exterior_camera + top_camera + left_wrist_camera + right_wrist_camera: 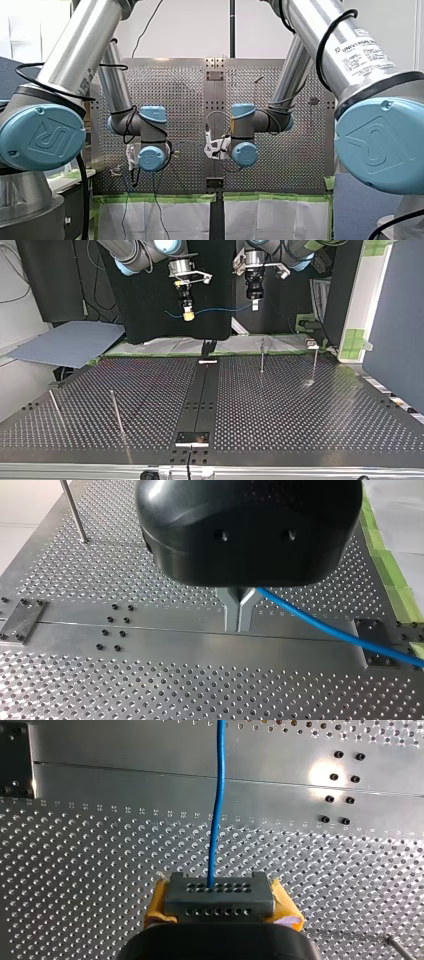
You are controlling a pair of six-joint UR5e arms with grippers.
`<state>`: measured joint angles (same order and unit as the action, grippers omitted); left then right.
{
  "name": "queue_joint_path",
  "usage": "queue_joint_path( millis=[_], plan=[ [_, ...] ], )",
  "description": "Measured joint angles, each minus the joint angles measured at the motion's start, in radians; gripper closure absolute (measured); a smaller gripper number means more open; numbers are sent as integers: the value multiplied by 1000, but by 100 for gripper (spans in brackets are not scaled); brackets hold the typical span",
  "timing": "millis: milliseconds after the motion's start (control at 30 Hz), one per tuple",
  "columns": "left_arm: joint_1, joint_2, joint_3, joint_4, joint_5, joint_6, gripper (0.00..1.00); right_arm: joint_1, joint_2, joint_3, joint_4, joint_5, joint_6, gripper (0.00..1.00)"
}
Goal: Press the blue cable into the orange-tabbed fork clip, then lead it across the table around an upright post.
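blue cable [220, 310] is up in the air, strung w/ a slight sag between the two sets of jaws, over the far edge of the tabletop [300, 410] in the top view. a short loose end pokes out past the right jaws toward that view's left.

left jaws: closed right down on the cable. in the left wrist view the metal fingers [231, 612] meet at the tips w/ no gap, and the cable [325, 630] leaves them at the pinch and runs off to the side, above the tabletop [125, 690].

right jaws: also clamped on the cable. in the right wrist view the cable [216, 810] comes out of the grey perforated tip, yellow pads [160, 902] showing either side, and runs straight ahead over the tabletop's plain metal centre strip [125, 775].

four thin upright posts in the top view: two toward the far right [262, 355] [315, 362], two near left [116, 410] [55, 407]. all well apart from the cable. one post [75, 510] shows in the left wrist view, off to the side of the jaws.

front view: left arm [80, 50] and right arm [345, 45] come in from the sides, wrists side by side over the middle of the tabletop [280, 165]; jaws too small to read there.

green tape [382, 560] lines the tabletop edge.
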<state>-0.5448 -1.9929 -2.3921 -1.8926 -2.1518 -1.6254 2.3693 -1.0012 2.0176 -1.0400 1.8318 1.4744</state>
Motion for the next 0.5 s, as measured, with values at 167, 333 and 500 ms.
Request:
queue_joint_path(
  millis=[167, 333, 500],
  plan=[
    [10, -27, -13, -9, 14, 2, 100, 8, 20, -2, 20, 6, -14, 100],
    [12, -65, -16, -11, 17, 2, 100, 10, 62, -2, 60, 7, -22, 100],
    [12, -73, -16, -11, 17, 3, 100, 11, 108, -2, 75, 8, -23, 100]
  ],
)
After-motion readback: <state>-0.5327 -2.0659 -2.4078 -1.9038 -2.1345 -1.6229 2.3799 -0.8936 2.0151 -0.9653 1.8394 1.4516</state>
